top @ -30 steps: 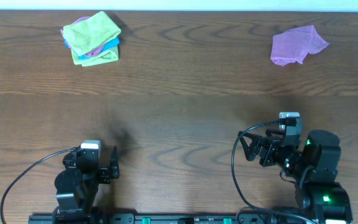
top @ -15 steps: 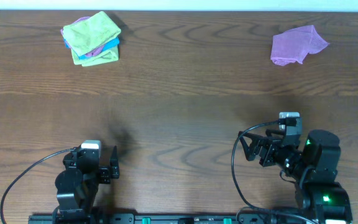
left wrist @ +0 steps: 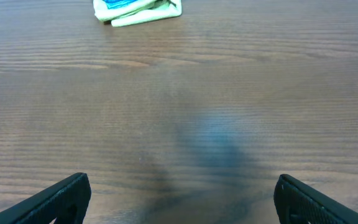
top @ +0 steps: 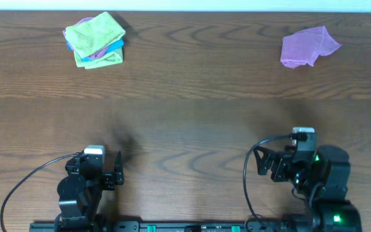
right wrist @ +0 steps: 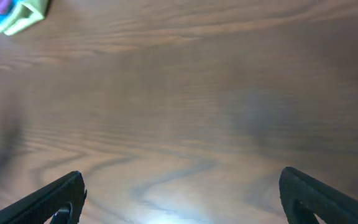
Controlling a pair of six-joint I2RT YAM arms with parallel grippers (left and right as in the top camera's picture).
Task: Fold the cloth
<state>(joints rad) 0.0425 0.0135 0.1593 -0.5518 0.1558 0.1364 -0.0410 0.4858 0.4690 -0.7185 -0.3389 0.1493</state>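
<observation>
A crumpled purple cloth [top: 308, 46] lies at the far right of the table. A stack of folded cloths [top: 95, 40], green on top with blue and purple under it, lies at the far left; its edge shows in the left wrist view [left wrist: 137, 7] and in the right wrist view [right wrist: 14, 15]. My left gripper [top: 100, 173] is open and empty near the front edge. My right gripper [top: 268, 164] is open and empty near the front right, pointing left. Both are far from the cloths.
The brown wooden table [top: 192, 96] fills the view. Black cables loop beside each arm base at the front edge.
My right arm has drawn back a little toward the front edge. The left arm and both cloths have not moved.
</observation>
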